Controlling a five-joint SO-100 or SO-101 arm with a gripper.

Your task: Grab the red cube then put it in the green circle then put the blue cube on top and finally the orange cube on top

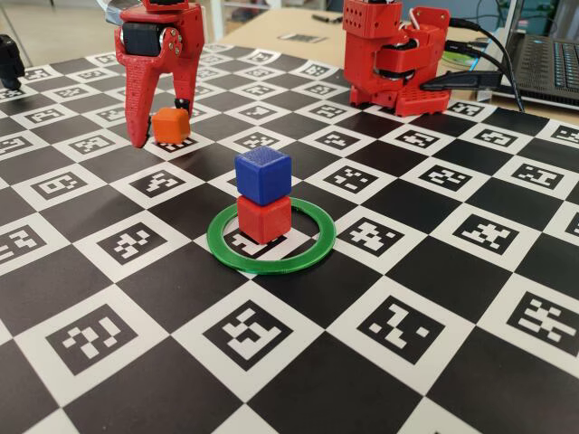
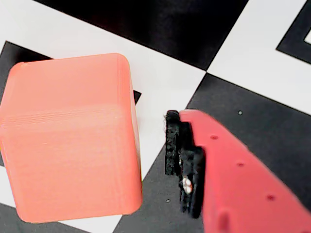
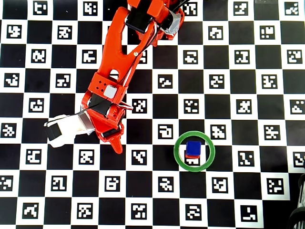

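Over toward the far left of the tabletop, as the fixed view has it, we find the tool down on the checkered marker pattern, its two red fingers planted either side of the orange cube. We see the longer finger reaching the surface on the left of the cube, the shorter one standing just behind and to its right. The cube sits on the tabletop between them.

Up close in the wrist view, we get the orange cube filling the left half, and one red finger with its black pad sitting just beside the cube's right face, a thin sliver of white square showing between them. So we call the tool parted around the cube, not clamped on it; the other finger is out of this view.

Moving right in the fixed view, nearer the middle of the tabletop, we have the green circle lying flat, and inside it the red cube with the blue cube stacked squarely on top, turned slightly against it. Far right, at the back edge, we spot the red arm base and a laptop beyond it.

From overhead, we see the green circle with the blue cube covering nearly all of the red cube, well apart from the tool, which hides the orange cube.
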